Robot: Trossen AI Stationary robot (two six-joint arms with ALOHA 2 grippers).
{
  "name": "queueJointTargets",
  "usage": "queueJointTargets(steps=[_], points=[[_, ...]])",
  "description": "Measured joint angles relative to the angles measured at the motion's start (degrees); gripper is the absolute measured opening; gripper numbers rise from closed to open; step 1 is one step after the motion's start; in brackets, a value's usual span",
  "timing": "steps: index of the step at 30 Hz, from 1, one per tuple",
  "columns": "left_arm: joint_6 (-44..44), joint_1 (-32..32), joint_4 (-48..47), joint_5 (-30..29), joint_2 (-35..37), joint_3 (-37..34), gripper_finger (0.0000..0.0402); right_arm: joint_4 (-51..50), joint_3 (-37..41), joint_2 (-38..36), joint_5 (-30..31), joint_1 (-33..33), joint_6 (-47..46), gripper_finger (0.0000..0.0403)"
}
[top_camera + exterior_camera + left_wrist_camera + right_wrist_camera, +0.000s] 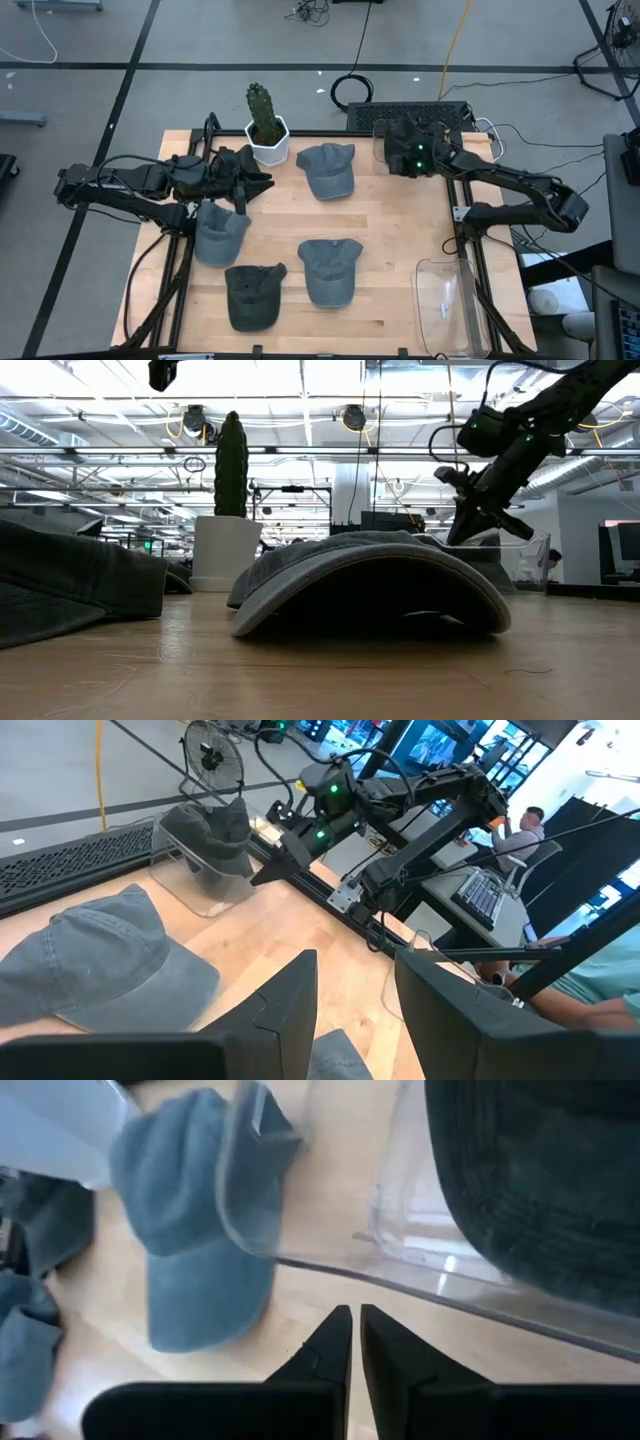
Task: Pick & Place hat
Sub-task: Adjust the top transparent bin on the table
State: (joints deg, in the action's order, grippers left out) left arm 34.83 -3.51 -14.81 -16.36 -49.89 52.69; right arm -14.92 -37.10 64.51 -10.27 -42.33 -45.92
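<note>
Nearest the table's front edge a dark cap [252, 296] and a grey cap [330, 271] are laid flat, w/ an empty clear tub [447, 300] at the right corner. Further back, a third cap [220, 233] is seen just beside the left gripper [355, 1008], whose fingers are partly open w/ nothing held. A fourth cap [327, 168] and a potted cactus [266, 124] are set beyond that. At the far right the right gripper [355, 1342] is held by a clear bin [330, 1210] – fingers pinched together, empty – and a dark hat [540, 1180] is already lodged inside.

Probably the next pick is due. Soft cloth is best pinched at the crown's front, approx. where it is stiffest – the brim should be kept clear of neighbouring caps.
</note>
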Motion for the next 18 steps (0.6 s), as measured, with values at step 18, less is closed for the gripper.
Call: queueJointTargets(steps=[18], points=[[-3.3,0.4,0.0,0.8,0.0,0.0,0.0147,6.7,0.0,-4.2,7.5,11.7,-7.0,0.0001]])
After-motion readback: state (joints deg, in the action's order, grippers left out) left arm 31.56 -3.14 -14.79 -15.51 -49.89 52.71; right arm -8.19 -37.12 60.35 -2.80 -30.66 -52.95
